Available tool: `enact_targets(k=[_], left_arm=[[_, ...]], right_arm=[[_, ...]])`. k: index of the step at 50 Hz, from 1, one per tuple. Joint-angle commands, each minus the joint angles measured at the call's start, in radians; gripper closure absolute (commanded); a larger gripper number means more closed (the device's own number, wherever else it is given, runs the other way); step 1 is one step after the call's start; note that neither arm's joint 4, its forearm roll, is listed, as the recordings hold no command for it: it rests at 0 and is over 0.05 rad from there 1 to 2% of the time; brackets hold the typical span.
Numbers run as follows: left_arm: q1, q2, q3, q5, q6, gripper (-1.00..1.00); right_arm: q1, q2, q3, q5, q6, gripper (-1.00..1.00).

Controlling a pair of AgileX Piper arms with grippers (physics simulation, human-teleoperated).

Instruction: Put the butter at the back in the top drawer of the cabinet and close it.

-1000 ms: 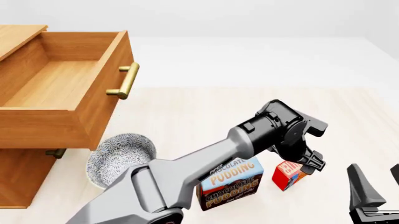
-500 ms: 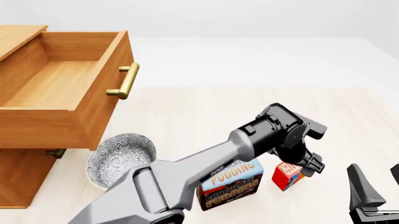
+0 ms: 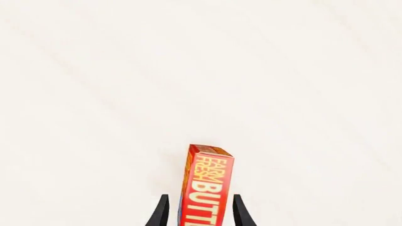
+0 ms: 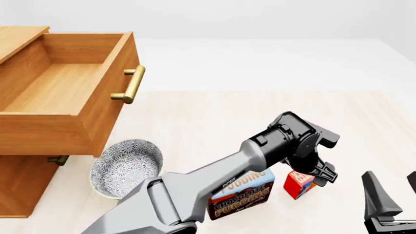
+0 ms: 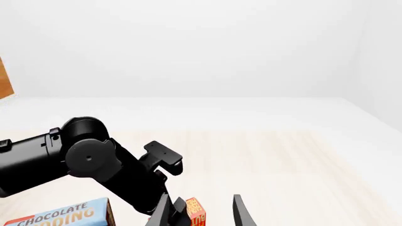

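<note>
While the butter (image 4: 300, 183) stands upright on the pale surface (image 4: 215, 122) at the lower right of the front view, I have my left hand (image 4: 320, 176) down over it. From the left wrist camera the red box (image 3: 205, 186) sits between the two dark fingers (image 3: 159, 214), which stand just off its sides with thin gaps showing, so the hand is narrow around the box and I cannot tell whether it has a grip. Just left of the butter in the front view is the Chocolate Pudding box (image 4: 240, 194), partly covered by my left arm (image 4: 208, 183). Further left, the patterned bowl (image 4: 124, 165) sits beside the cabinet (image 4: 19, 187). Its top drawer (image 4: 65, 92) fills the upper left of the frame, pulled out and open, brass handle (image 4: 130, 84) facing right. My right hand (image 4: 390, 197) is at the lower right corner, its fingers only a narrow gap apart and holding nothing.
</note>
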Motion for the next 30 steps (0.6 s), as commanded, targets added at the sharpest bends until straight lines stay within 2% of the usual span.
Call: enact_targets(k=[1, 18, 30], left_arm=[[-0.005, 0.014, 0.002, -0.008, -0.009, -1.00], [-0.018, -0.003, 0.056, -0.042, -0.018, -1.00], [-0.022, -0.034, 0.130, -0.082, -0.027, -1.00]], right_arm=[[0.000, 0.000, 0.000, 0.000, 0.000, -1.00], [0.000, 0.000, 0.000, 0.000, 0.000, -1.00], [0.000, 0.000, 0.000, 0.000, 0.000, -1.00]])
